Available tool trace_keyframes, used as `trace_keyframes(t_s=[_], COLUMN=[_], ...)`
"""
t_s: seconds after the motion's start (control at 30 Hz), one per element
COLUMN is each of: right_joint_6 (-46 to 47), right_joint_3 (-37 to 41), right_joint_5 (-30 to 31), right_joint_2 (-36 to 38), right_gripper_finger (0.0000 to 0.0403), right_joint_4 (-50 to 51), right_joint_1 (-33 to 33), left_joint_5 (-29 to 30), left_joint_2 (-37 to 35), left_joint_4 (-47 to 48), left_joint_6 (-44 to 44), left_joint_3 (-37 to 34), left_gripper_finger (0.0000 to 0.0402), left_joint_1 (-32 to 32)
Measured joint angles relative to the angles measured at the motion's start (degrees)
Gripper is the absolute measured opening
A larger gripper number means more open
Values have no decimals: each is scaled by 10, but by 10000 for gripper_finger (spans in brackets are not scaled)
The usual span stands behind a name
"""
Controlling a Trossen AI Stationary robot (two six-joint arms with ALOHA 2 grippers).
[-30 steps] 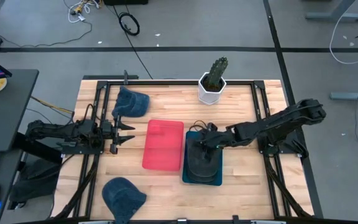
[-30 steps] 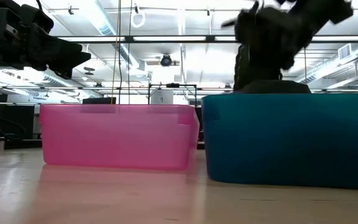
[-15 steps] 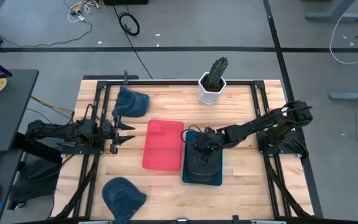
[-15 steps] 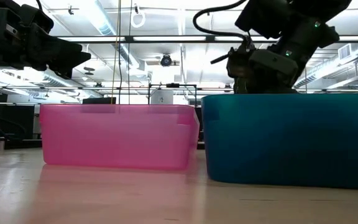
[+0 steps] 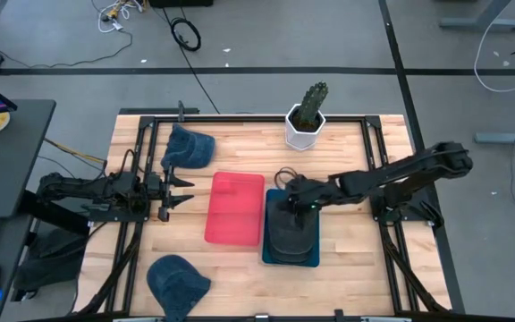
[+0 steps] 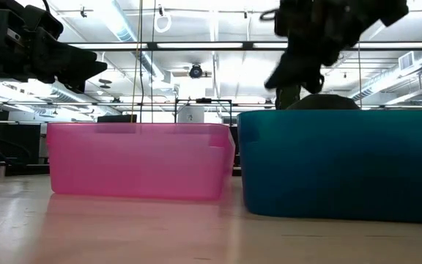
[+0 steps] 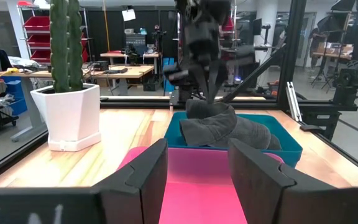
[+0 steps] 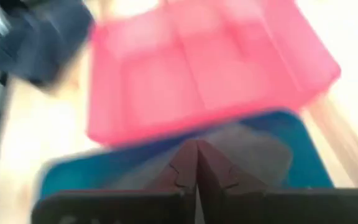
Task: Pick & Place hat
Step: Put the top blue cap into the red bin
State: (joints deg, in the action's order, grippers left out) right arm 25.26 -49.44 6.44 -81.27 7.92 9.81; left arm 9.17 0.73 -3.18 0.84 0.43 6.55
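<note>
Here, the right gripper [image 5: 291, 189], fingers pressed together and empty, hangs above the far end of the teal bin [image 5: 275, 253] holding a dark hat [image 5: 291, 231], beside the pink bin [image 5: 234, 207], while the left gripper [image 5: 184, 190], fingers apart, waits left of the pink bin.

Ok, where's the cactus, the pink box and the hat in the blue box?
cactus [image 5: 309, 104], high view, its green top.
pink box [image 5: 234, 207], high view, its floor.
hat in the blue box [image 7: 225, 130], left wrist view, its crumpled crown.
</note>
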Motion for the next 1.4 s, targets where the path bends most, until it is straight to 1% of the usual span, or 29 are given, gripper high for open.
trace_keyframes(t_s=[0.13,0.3,0.53,0.7,0.8,0.93,1.2,1.4], right_joint_6=[0,-41,-84,-107,-114,-112,-116,-115], right_joint_3=[0,-1,-1,13,29,77,225,314], right_joint_5=[0,1,2,4,22,28,28,28], right_joint_2=[26,33,34,36,48,91,232,326], right_gripper_finger=[27,36,36,36,36,36,36,36], right_joint_4=[-36,-104,-66,-80,-94,-129,-271,-334], right_joint_1=[0,0,0,10,15,14,15,15], left_joint_5=[0,0,0,0,0,0,0,0], left_joint_2=[0,0,0,0,0,0,0,0], left_joint_4=[0,0,0,0,0,0,0,0], left_joint_6=[0,0,0,0,0,0,0,0], left_joint_3=[0,0,0,0,0,0,0,0], left_gripper_finger=[172,172,172,172,172,172,172,172], left_joint_1=[0,0,0,0,0,0,0,0])
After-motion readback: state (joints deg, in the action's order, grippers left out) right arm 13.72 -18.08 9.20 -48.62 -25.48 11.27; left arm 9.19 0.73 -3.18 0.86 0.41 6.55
